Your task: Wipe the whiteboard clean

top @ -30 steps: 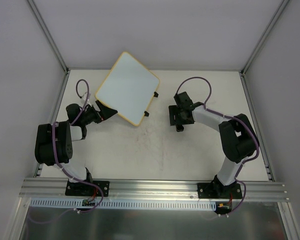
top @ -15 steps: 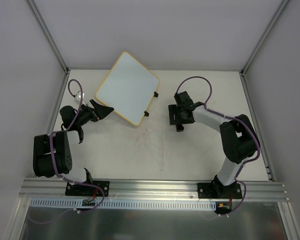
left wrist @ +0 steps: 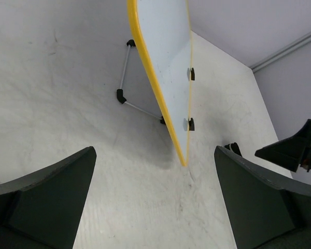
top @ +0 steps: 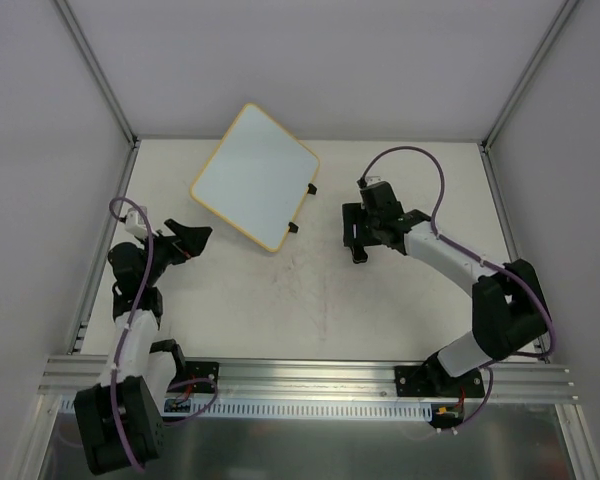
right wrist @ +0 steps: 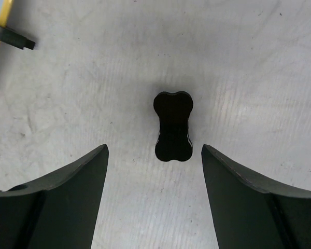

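Note:
The whiteboard (top: 255, 185) has a yellow frame and a blank white face. It stands tilted on a thin wire stand at the back left, with two black clip feet on its right edge. In the left wrist view the whiteboard (left wrist: 168, 46) shows nearly edge-on. My left gripper (top: 190, 241) is open and empty, a little way off the board's near-left corner, and it shows the same in the left wrist view (left wrist: 154, 158). My right gripper (top: 352, 232) is open over the table. A small black bone-shaped eraser (right wrist: 173, 127) lies just ahead of the right gripper (right wrist: 154, 155), its near end between the fingertips and untouched.
Grey walls with aluminium posts close in the table at the back and sides. The wire legs of the stand (left wrist: 123, 72) reach out behind the board. The right arm's fingers (left wrist: 295, 148) show at the far right of the left wrist view.
My left gripper has drawn back from the board's near-left edge toward the left front, and the arm has folded in. My right arm's elbow has swung right; its gripper has risen nearly straight up.

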